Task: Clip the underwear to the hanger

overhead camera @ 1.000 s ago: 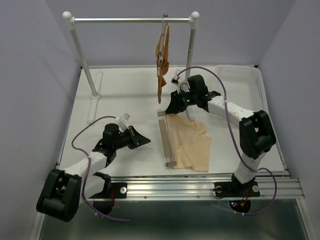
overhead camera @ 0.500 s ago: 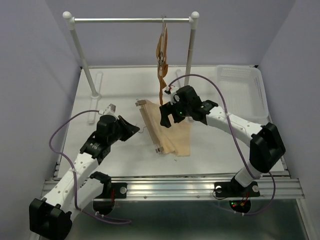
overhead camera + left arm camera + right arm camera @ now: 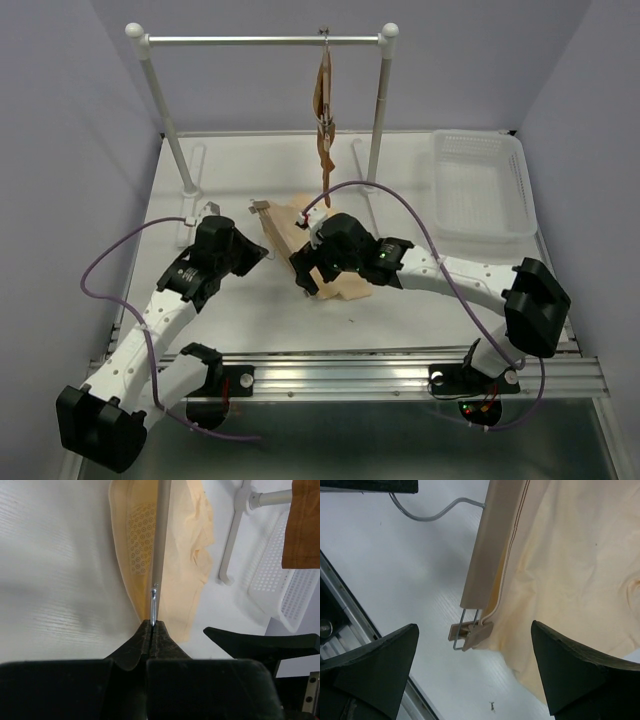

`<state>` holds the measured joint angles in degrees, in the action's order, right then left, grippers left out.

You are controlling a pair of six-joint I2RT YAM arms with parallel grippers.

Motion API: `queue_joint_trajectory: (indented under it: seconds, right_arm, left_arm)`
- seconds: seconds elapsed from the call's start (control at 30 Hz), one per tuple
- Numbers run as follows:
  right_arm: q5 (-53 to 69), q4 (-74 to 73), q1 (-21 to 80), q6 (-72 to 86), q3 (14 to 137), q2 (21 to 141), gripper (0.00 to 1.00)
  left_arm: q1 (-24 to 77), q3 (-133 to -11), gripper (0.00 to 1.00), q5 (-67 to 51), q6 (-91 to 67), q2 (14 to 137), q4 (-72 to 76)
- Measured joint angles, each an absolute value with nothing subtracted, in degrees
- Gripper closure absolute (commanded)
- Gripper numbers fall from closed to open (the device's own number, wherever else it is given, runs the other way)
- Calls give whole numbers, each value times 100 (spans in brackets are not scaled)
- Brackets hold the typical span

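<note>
Illumination even and diffuse, from overhead; white table (image 3: 250, 170) bright and matte; shadows on it in the top view grey and soft-edged; top view sharp throughout; a diffuse grey shadow patch on the table in the left wrist view; fingers (image 3: 375, 665) of the right gripper (image 3: 474, 626) dark, underexposed and soft-focused.

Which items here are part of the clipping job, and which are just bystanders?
Job in hand:
- underwear
- hanger
- left gripper, shut on the hanger
- right gripper, open

Lying about:
- rust-brown garment, hung on the rail
- white basket
</note>
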<state>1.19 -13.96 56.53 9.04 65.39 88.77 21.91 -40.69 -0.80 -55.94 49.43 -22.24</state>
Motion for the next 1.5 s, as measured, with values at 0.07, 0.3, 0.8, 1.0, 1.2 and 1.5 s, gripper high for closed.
queue_joint_trajectory:
  seconds: [0.07, 0.3, 0.8, 1.0, 1.2, 1.5]
  right_arm:
    - [-21, -1155, 5736, 884, 6504, 9015, 0]
    - [-311, -480, 5784, 794, 6482, 9631, 8]
    - [-635, 169, 5784, 917, 6552, 10455, 64]
    - [-707, 231, 5804, 943, 6556, 10451, 96]
    - [-624, 139, 5804, 956, 6576, 10396, 99]
    - [-292, -237, 5749, 1122, 6652, 9998, 99]
  left_arm:
    - [2209, -4154, 100, -67, -5651, 5041, -2285]
    - [2324, -4237, 100, -47, -5833, 5135, -2338]
    - [2357, -4237, 100, 93, -6069, 5002, -2467]
    - [2368, -4283, 100, 130, -6049, 5011, -2486]
    - [2370, -4313, 89, 93, -6005, 5127, -2342]
    - [2390, -4744, 1, 69, -5708, 5242, -2091]
